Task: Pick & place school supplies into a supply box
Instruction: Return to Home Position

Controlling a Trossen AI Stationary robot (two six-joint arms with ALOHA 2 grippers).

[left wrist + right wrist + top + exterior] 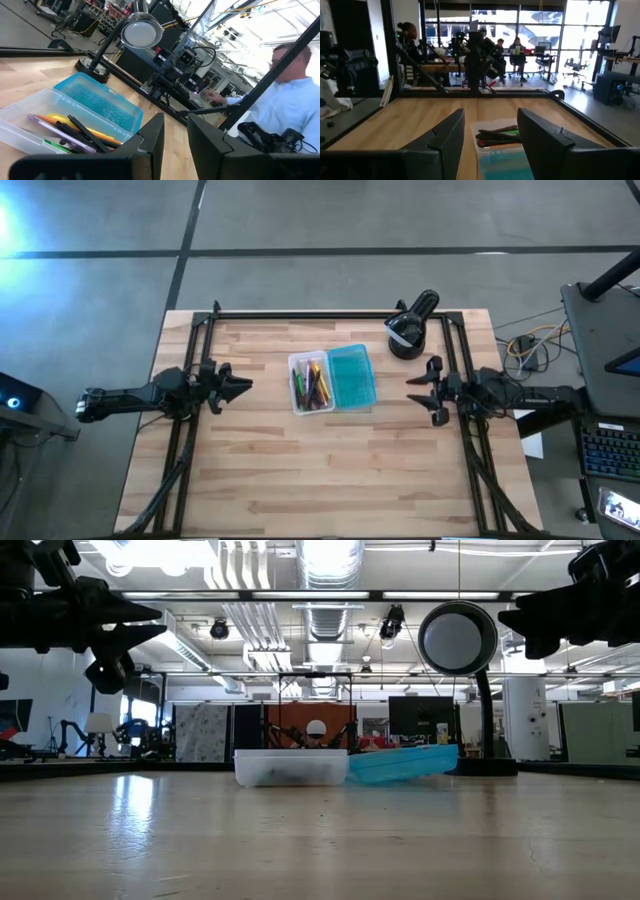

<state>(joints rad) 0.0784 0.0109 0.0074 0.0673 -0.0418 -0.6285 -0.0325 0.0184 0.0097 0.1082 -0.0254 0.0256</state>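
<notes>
The supply box lies open near the middle of the table. Its clear half is toward my left arm and its teal half toward my right. The pens and pencils are heaped together in the clear half: dark, yellow, orange and green sticks (I cannot pick out scissors among them). I see no loose supplies on the bare wood around the box, so I judge the packing done and the step in hand to be the pull-back to rest.

My left gripper hangs above the table near its left edge, well apart from the box. Its fingers are parted by a narrow gap and hold nothing. My right gripper hangs near the right edge, also clear of the box, with its fingers spread wider and empty too. A black round lamp stands toward the far right corner, close to my right arm.

The next move calls for little: draw both arms back toward their edges, keeping the right one off the lamp. The lid may want closing, though the task doesn't ask for it.
</notes>
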